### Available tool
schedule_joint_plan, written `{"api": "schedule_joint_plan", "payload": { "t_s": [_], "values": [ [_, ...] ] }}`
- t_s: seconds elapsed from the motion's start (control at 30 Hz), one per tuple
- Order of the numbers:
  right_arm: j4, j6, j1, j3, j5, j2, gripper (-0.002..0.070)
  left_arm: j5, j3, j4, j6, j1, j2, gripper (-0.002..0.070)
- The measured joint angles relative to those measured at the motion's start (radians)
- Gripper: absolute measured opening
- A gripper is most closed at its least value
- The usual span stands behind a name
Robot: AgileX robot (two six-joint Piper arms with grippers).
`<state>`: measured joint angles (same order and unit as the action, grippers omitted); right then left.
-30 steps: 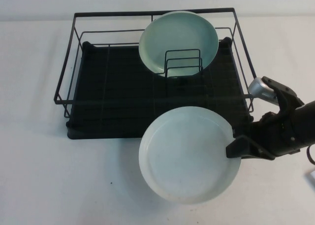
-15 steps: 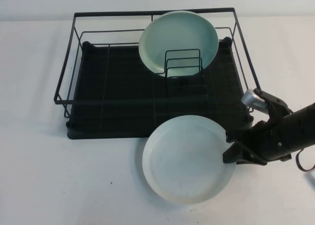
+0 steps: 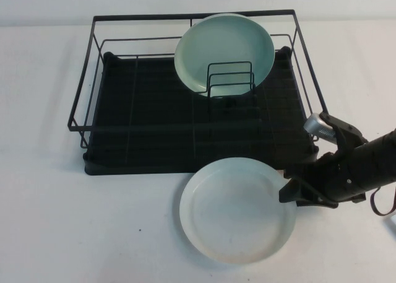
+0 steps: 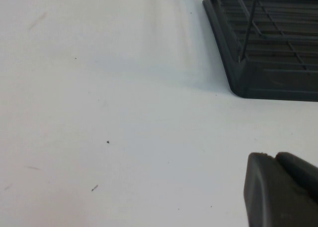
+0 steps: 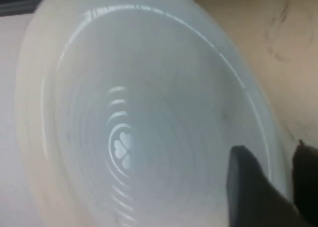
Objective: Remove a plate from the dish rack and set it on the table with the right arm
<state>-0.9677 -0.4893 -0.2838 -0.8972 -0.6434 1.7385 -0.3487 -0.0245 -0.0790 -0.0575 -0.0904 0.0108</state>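
The white, faintly mint plate is on or just above the table, right in front of the dish rack's front right corner. I cannot tell whether it touches the surface. My right gripper is opening at the plate's right rim. In the right wrist view, one finger is inside the plate and the other outside, with the gripper partly open around the rim. My left gripper shows only in the left wrist view, shut and empty, well above bare table beside the rack's corner.
A greener pale-teal plate stands on edge in the small wire holder at the rack's back right. The rack's black tray base is otherwise bare. White table lies open left of and in front of the rack.
My right gripper has lowered the plate and brought it slightly back toward me. It has dropped from over the rack's front edge to table level in front of the rack.
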Motion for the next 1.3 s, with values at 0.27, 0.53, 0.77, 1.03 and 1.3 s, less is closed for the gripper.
{"api": "schedule_joint_plan", "payload": {
  "t_s": [0.27, 0.53, 0.77, 1.03, 1.3],
  "values": [
    [0.007, 0.0, 0.0, -0.013, 0.016, 0.0, 0.033, 0.0, 0.0, 0.0, 0.0, 0.0, 0.0, -0.0004],
    [0.098, 0.004, 0.0, -0.112, -0.058, -0.065, 0.0251, 0.0, 0.0, 0.0, 0.0, 0.0, 0.0, -0.0004],
    [0.249, 0.017, 0.0, -0.118, -0.132, -0.274, 0.0034, 0.0, 0.0, 0.0, 0.0, 0.0, 0.0, -0.0004],
    [0.326, 0.03, 0.0, -0.023, -0.212, -0.605, -0.0013, 0.0, 0.0, 0.0, 0.0, 0.0, 0.0, -0.0004],
    [0.373, 0.03, 0.0, 0.059, -0.407, -0.912, -0.0017, 0.0, 0.0, 0.0, 0.0, 0.0, 0.0, -0.0004]
  ]
}}
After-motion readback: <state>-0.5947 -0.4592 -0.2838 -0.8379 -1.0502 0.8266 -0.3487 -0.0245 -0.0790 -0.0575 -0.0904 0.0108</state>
